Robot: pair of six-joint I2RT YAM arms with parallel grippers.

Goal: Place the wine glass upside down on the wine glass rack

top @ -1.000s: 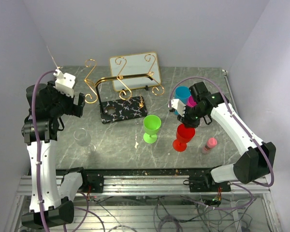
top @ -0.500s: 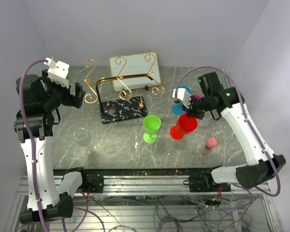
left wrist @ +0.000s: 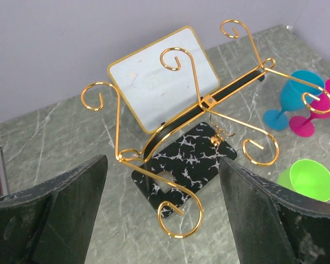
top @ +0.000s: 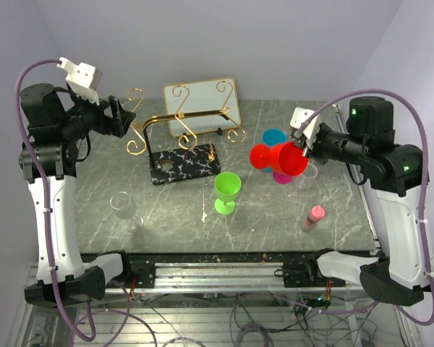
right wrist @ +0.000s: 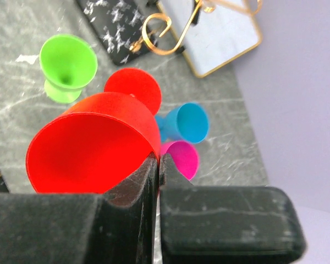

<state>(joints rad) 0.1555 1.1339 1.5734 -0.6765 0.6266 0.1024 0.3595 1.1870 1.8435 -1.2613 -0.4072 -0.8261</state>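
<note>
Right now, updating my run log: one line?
right gripper: shut on red wine glass, held sideways | left gripper: open | wine glass rack: empty

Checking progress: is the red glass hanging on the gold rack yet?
No, the right gripper holds the red glass tipped sideways in the air, well apart from the gold rack.

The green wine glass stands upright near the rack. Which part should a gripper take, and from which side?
Probably the bowl wall at the rim of the green wine glass, one finger inside, one outside, coming from above. It stands upright with its mouth open upward, and the stem is short under the wide bowl. The right gripper holds the red glass likewise.
</note>
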